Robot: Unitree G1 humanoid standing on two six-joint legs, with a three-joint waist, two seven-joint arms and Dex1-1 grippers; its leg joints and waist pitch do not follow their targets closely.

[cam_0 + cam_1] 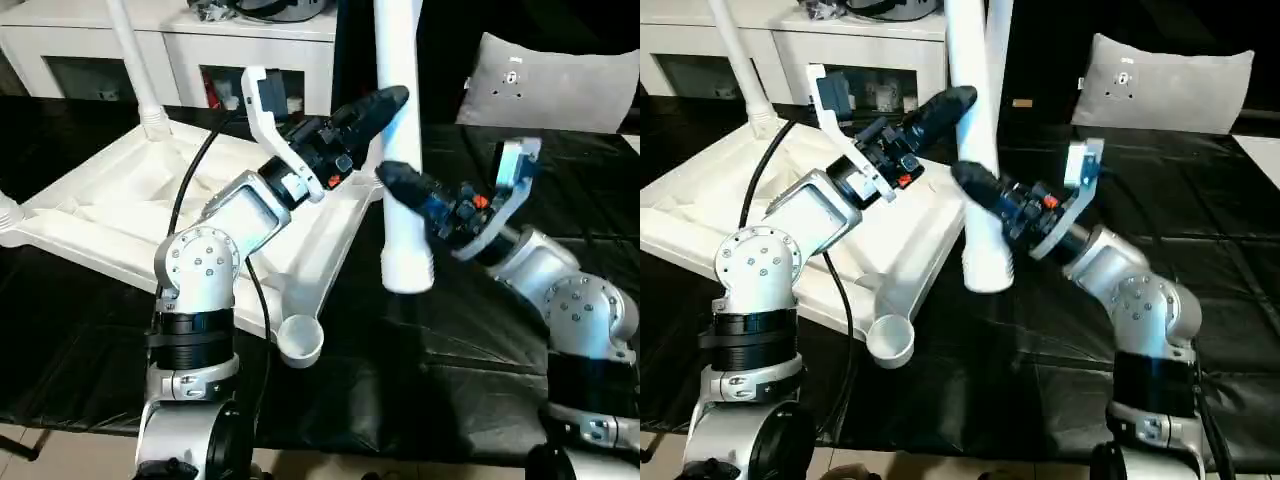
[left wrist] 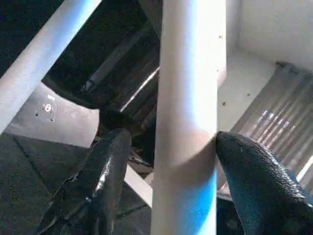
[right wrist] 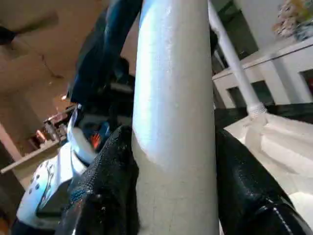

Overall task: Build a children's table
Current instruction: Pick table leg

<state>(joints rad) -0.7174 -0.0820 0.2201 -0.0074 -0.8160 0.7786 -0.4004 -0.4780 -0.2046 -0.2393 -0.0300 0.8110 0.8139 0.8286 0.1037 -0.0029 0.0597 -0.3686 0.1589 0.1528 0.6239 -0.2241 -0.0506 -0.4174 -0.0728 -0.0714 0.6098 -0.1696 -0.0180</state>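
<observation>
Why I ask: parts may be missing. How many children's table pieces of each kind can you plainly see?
Table top: 1
Legs: 3, the held leg and the standing legs in the two far corner sockets
Total: 4
A white bit at the picture's left edge is too cut off to count.

You had a white leg, a white ribbed tabletop, a black-covered worktop, silver forearms with black fingers.
</observation>
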